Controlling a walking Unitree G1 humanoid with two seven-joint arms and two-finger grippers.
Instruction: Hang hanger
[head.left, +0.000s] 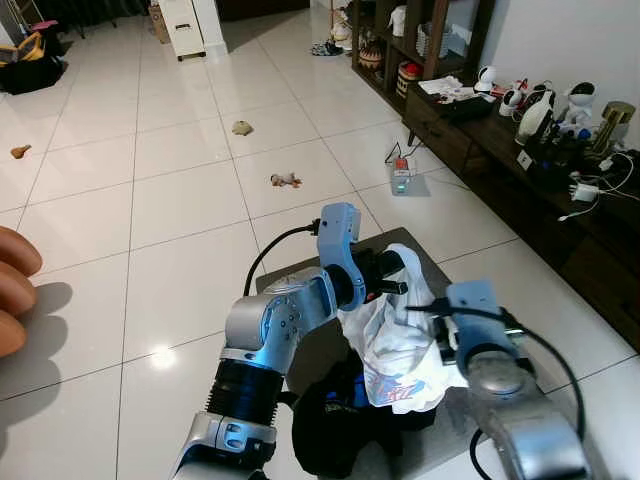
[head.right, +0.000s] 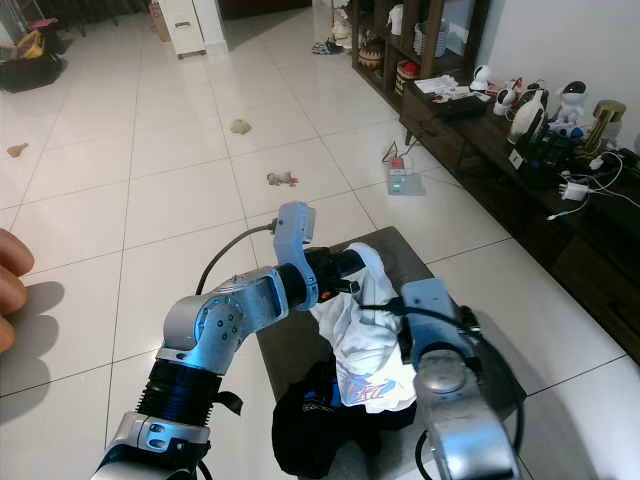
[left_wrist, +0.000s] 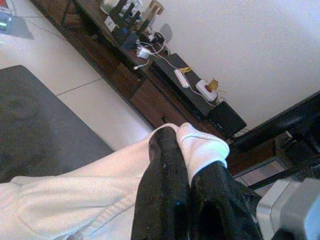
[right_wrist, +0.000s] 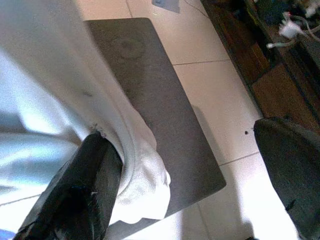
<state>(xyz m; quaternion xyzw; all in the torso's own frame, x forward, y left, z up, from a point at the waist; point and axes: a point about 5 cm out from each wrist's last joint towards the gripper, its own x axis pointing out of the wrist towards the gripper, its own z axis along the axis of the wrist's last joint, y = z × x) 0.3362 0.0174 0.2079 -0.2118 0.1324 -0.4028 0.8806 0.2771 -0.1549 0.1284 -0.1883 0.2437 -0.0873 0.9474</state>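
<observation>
A: What is nearest, and why is it being held up like that?

B: Closest in, a dark garment (head.left: 335, 425) is lying bunched on the grey worktop (head.left: 425, 262), under the white printed T-shirt (head.left: 400, 355). Both arms are lifting the shirt clear of that pile, I judge so it can hang open for dressing onto a hanger.

A: How is the right gripper (right_wrist: 190, 175) standing?

B: It is at the shirt's near side. Its jaws are spread wide apart: one finger is pressing against the cloth, the other is standing well off over the worktop's edge. So it is supporting the cloth, not pinching it.

A: And the left gripper (left_wrist: 182, 187)?

B: Just beyond, at the shirt's top. Its jaws are clenched on a fold of the white fabric, the hem bulging out between them. That pinch is carrying the shirt's weight, which is why the cloth is draping downward from there.

A: Where is the hanger itself?

B: I cannot make out a hanger anywhere around the shirt; if one is inside the cloth, it is hidden. So the hanging step looks not yet done.

A: Farther out?

B: Beyond the shirt, small toys (head.left: 285, 180) are lying on the tiled floor (head.left: 180, 200). Off to the shirt's right, a dark sideboard (head.left: 560, 215) is carrying cables and figurines. A rounded brown piece of furniture is showing at the left edge.
</observation>
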